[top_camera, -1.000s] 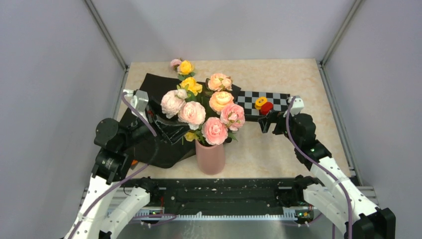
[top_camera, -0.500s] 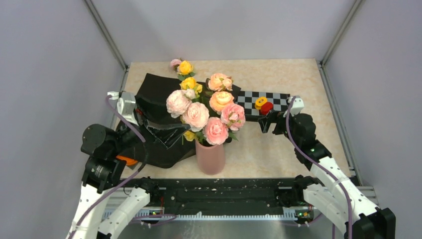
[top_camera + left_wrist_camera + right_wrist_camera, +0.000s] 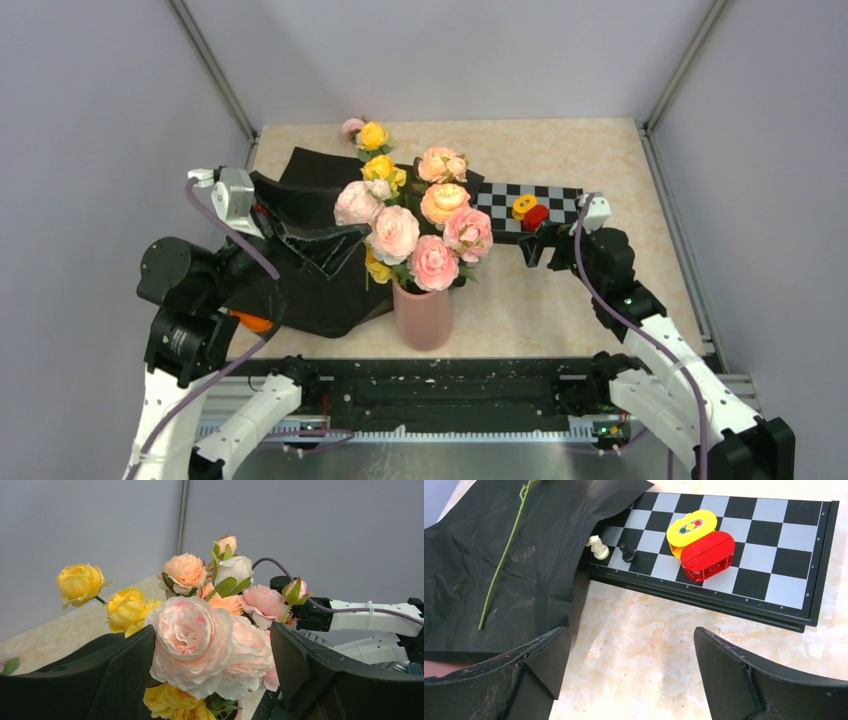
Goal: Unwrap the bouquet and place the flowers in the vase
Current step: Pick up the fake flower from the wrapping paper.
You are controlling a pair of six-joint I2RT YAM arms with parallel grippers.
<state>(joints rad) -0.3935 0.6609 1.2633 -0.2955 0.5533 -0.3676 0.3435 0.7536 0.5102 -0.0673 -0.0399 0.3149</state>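
Over tan table (image 3: 600,290), hiding mouth of one vase (image 3: 423,315) behind flowers (image 3: 415,225); counting one yellow block (image 3: 523,206), one red block (image 3: 536,217); showing left gripper (image 3: 212,640), right gripper (image 3: 631,645) spread apart, empty.

you'll find the pink vase (image 3: 423,315) upright at the near middle of the table. the flowers (image 3: 415,225) stand in its mouth, a full bunch of pink, peach and yellow blooms with green leaves. one loose bloom (image 3: 373,135), pink, lies at the far edge. the black wrapping paper (image 3: 310,170) lies opened out left of the vase, with a thin green stem (image 3: 504,560) lying across it.
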